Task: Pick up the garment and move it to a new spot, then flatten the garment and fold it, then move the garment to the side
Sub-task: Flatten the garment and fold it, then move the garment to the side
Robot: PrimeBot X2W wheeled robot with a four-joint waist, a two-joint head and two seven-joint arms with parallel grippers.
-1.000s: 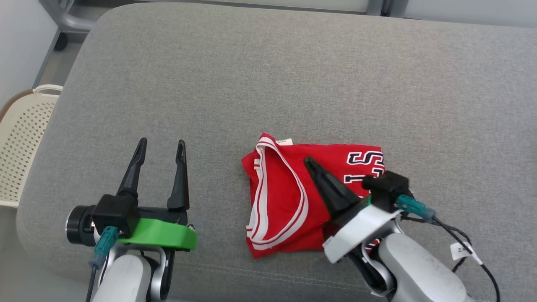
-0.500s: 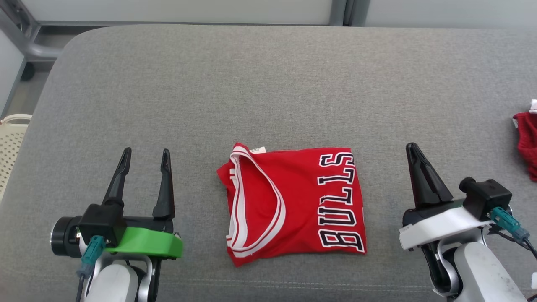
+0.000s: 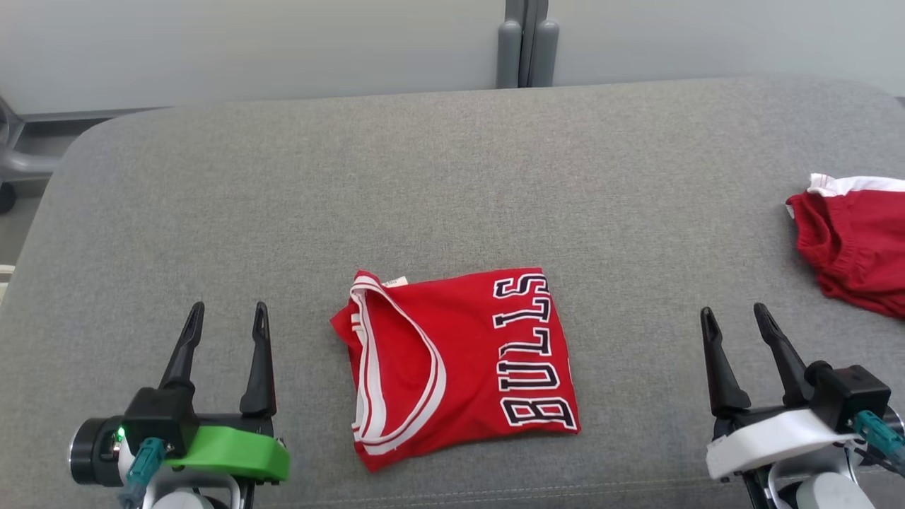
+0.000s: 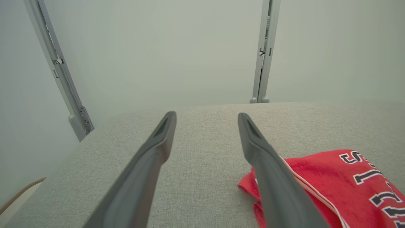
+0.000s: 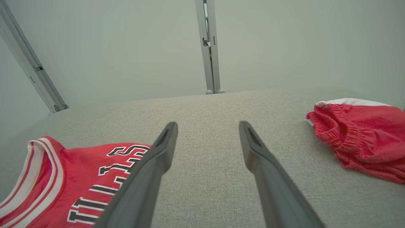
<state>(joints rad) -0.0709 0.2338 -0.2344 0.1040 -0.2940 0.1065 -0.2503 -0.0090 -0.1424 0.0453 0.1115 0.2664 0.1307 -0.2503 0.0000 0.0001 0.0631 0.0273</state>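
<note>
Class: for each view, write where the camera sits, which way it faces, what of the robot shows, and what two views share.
Head view: on the head, looking down at the grey cushion and folded red jersey; left gripper and right gripper, both open, show.
Left wrist view: low, facing the wall along its fingers; jersey at right.
Right wrist view: same, along its fingers; jersey left, red shorts right.
Shared: both wrist views show the jersey.

Red jersey [image 3: 459,364], folded to a rough rectangle, lying flat on grey cushion [image 3: 424,177], near its front edge. White-striped neckline trim curves over the left half. "BULLS" lettering, black with white outline, runs sideways down the right half. Small white tag at top-left corner.
</note>
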